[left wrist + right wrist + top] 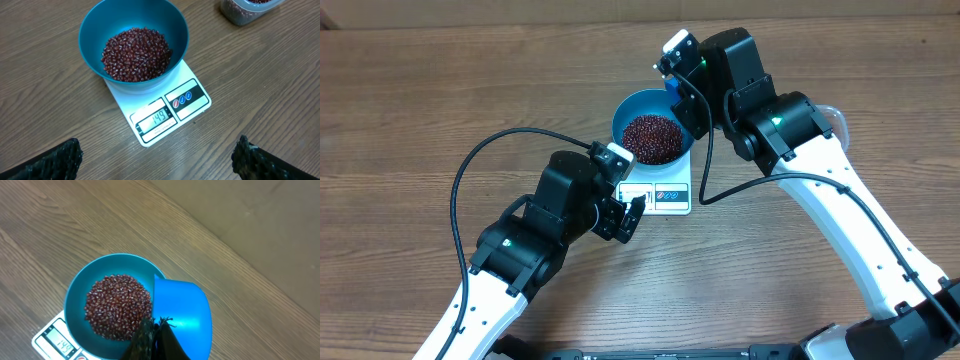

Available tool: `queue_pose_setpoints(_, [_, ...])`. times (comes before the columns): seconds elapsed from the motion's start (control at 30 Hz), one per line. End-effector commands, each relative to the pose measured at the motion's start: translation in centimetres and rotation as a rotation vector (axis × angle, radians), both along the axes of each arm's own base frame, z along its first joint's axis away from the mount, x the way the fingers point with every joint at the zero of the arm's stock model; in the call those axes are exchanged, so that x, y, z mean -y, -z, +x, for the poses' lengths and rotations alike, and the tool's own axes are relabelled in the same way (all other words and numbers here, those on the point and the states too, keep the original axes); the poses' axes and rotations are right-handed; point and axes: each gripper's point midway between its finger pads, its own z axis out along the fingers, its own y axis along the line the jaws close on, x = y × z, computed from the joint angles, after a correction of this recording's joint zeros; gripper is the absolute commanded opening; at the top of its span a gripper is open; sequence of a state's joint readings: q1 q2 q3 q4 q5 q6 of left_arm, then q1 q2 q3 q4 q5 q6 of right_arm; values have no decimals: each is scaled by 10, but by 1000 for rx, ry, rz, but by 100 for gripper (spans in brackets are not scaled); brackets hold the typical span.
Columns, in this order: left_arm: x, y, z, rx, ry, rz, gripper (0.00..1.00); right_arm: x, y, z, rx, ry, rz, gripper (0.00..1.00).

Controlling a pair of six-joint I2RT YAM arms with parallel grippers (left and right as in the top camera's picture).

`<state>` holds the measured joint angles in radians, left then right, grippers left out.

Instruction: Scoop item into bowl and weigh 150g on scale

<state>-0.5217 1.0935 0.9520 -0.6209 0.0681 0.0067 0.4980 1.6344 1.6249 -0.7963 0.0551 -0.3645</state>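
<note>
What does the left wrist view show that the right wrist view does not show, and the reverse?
Only left wrist: the clear tub at the top edge, and the fingers of the open left hand. Only right wrist: the blue scoop, gripped by the shut right hand. Both: the blue bowl holding the beans, standing on the white scale.

Wood-grain table; smooth plastic bowl; glossy white plastic scale.
</note>
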Motion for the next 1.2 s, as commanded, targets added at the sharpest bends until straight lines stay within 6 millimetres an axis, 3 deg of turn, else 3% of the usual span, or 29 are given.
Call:
queue_pose_setpoints(0.0, [0,-10,4,28,7,-5,100,22,-29,7,83,152,2,4])
queue_pose_setpoints(0.3, [0,-10,4,28,7,-5,100,114,-28,31,82,622,82,4])
queue_pose_setpoints(0.53, [0,-10,4,28,7,-5,100,180,9,37,-49,883,163,4])
queue_pose_setpoints(0.87, [0,-10,4,27,7,-5,100,193,76,41,-264,902,132,4])
queue_pose_setpoints(0.97, [0,-10,4,27,7,-5,100,193,89,40,-299,906,109,4])
queue_pose_setpoints(1.17, [0,-10,4,28,7,-5,100,194,94,34,-325,927,107,4])
